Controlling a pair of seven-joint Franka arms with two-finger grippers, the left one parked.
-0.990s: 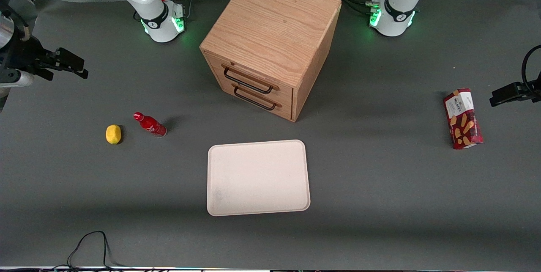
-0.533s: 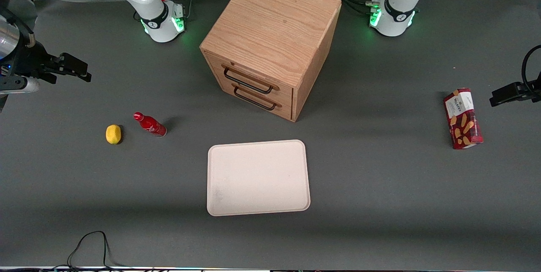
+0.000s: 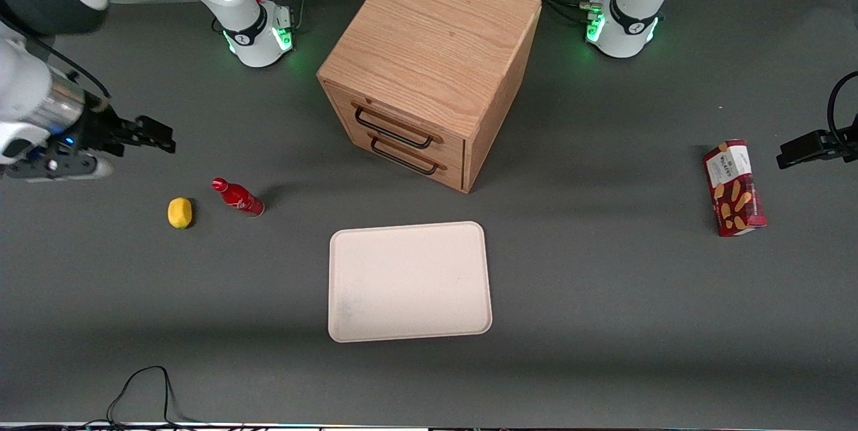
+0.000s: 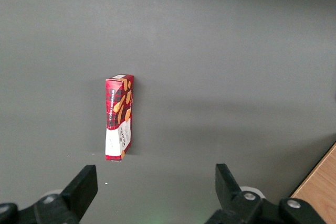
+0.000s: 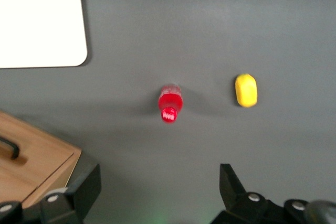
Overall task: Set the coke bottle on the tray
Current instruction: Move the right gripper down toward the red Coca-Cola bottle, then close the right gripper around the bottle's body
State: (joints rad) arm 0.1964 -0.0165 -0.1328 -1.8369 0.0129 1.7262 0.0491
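Observation:
The coke bottle (image 3: 237, 197) is small and red with a red cap. It stands on the grey table beside a yellow lemon (image 3: 179, 212). In the right wrist view I see it from above (image 5: 170, 103), with nothing between the fingers. The cream tray (image 3: 409, 281) lies flat and bare, nearer the front camera than the drawer cabinet; one corner of it shows in the right wrist view (image 5: 42, 22). My right gripper (image 3: 161, 137) hangs open and empty above the table at the working arm's end, farther from the front camera than the bottle. Its fingers (image 5: 86, 182) stand wide apart.
A wooden two-drawer cabinet (image 3: 429, 69) stands mid-table, its corner visible in the right wrist view (image 5: 31, 166). A red snack box (image 3: 734, 188) lies toward the parked arm's end, also in the left wrist view (image 4: 119, 117). A black cable (image 3: 144, 391) lies at the front edge.
My right gripper has moved in from the table's end toward the bottle and lemon, and nearer the front camera. The bottle, lemon and tray have not moved.

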